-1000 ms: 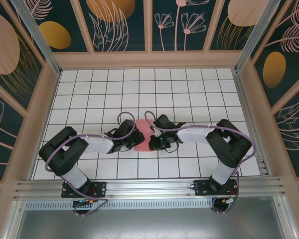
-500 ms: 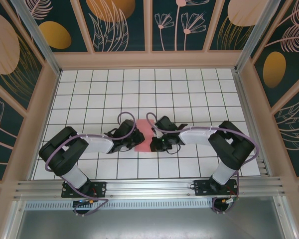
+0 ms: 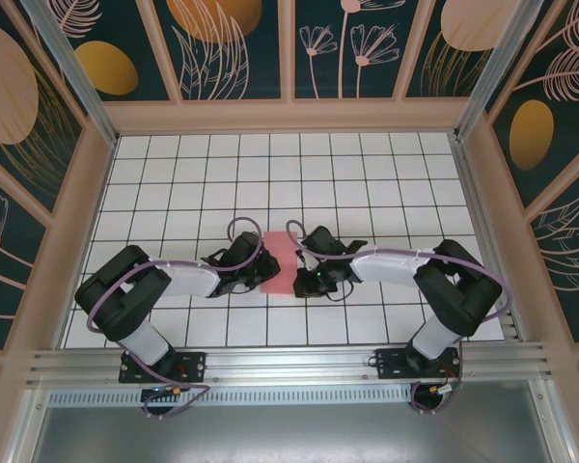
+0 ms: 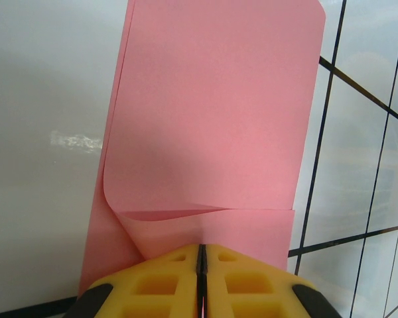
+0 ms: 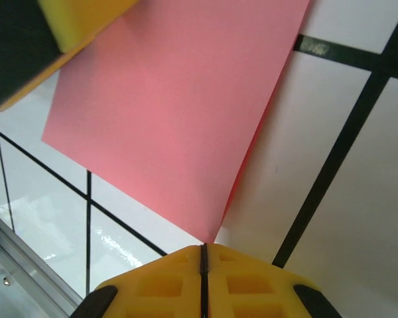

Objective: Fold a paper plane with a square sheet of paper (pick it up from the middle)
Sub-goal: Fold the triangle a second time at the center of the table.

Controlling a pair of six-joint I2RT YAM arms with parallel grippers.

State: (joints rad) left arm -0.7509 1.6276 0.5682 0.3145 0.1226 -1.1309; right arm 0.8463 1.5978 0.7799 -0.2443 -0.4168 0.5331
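Note:
The square sheet of paper [image 3: 280, 262] is pink and lies folded over on the white grid table between my two grippers. In the left wrist view the sheet [image 4: 212, 119] has a flap curling up from its near edge into my left gripper [image 4: 200, 248], whose yellow jaws are shut on that edge. The left gripper [image 3: 261, 273] sits at the sheet's left side. My right gripper [image 3: 299, 281] is at the sheet's near right corner. In the right wrist view the sheet [image 5: 166, 112] tapers to a lifted corner that ends at my right gripper [image 5: 203, 248], shut on it.
A yellow finger [image 5: 73, 26] of the left gripper shows in the upper left of the right wrist view. Beige frame walls [image 3: 87, 193] enclose the grid table [image 3: 367, 174], and an aluminium rail [image 3: 289, 365] runs along the near edge.
The right arm's elbow has swung to the right and its gripper has drawn slightly back toward the near edge. The sheet still looks about as wide. The left arm has not moved.

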